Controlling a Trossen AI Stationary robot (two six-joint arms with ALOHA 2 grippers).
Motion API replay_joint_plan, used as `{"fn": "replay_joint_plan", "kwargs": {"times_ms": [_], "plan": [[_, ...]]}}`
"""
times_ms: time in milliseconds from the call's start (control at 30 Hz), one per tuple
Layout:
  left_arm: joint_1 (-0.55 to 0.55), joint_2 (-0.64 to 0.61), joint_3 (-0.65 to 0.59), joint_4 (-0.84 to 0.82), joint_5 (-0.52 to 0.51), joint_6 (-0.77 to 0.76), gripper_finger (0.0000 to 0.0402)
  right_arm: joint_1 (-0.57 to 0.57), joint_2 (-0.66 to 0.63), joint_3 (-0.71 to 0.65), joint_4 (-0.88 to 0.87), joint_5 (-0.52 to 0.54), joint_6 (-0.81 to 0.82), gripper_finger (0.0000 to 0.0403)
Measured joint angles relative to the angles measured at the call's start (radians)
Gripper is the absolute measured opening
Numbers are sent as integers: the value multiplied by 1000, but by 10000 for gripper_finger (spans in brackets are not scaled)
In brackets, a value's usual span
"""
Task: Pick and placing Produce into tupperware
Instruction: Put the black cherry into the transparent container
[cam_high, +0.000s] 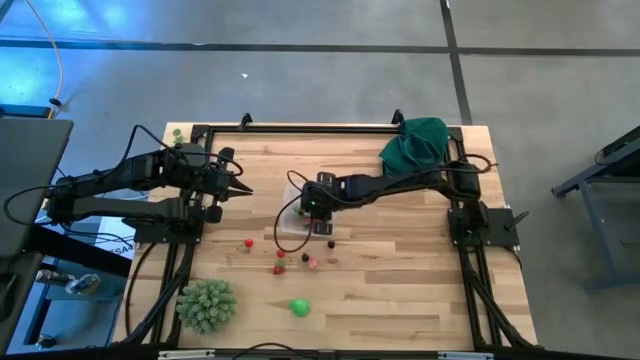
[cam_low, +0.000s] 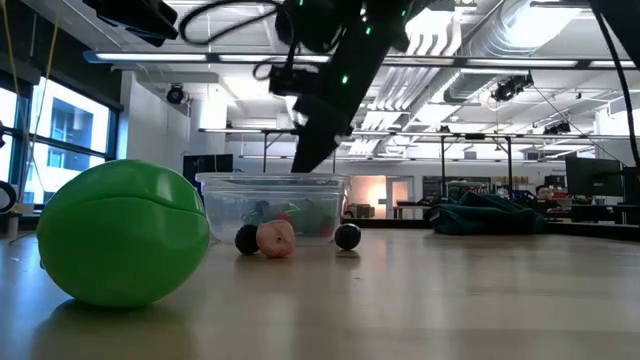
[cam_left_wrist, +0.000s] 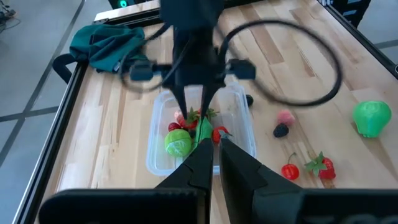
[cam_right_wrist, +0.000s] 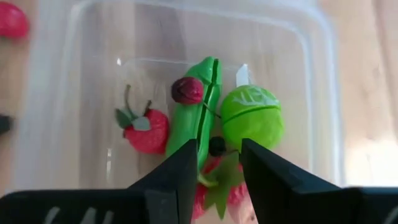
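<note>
Left of the tupperware, the left gripper waited above the table, its fingers pressed together. The right gripper hung directly over the tupperware, jaws parted and holding nothing, probably letting a piece fall among the produce already inside. More pieces lay just beside the tupperware on the pale wooden table. Beyond it spread a grey floor.

One clear tupperware, one dark green cloth, one spiky pale-green ball — and two robot arms; small produce pieces too blurred to count.
</note>
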Motion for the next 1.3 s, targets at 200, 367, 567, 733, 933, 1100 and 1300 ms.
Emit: {"fn": "replay_joint_plan", "kwargs": {"times_ms": [200, 367, 567, 733, 933, 1100, 1300], "plan": [[0, 0, 0, 0, 0, 0, 19, 79, -92, 0, -50, 140, 6, 117], [0, 0, 0, 0, 0, 0, 19, 176, -164, 0, -125, 305, 59, 117], [0, 0, 0, 0, 0, 0, 19, 287, -203, 0, -241, 476, 179, 117], [0, 0, 0, 0, 0, 0, 19, 359, -206, -7, -341, 563, 320, 117], [0, 0, 0, 0, 0, 0, 19, 441, -329, -266, -184, 629, 478, 117], [0, 0, 0, 0, 0, 0, 19, 488, -476, -597, 189, 583, 617, 119], [0, 0, 0, 0, 0, 0, 19, 494, -509, -881, 747, 415, 605, 119]]}}
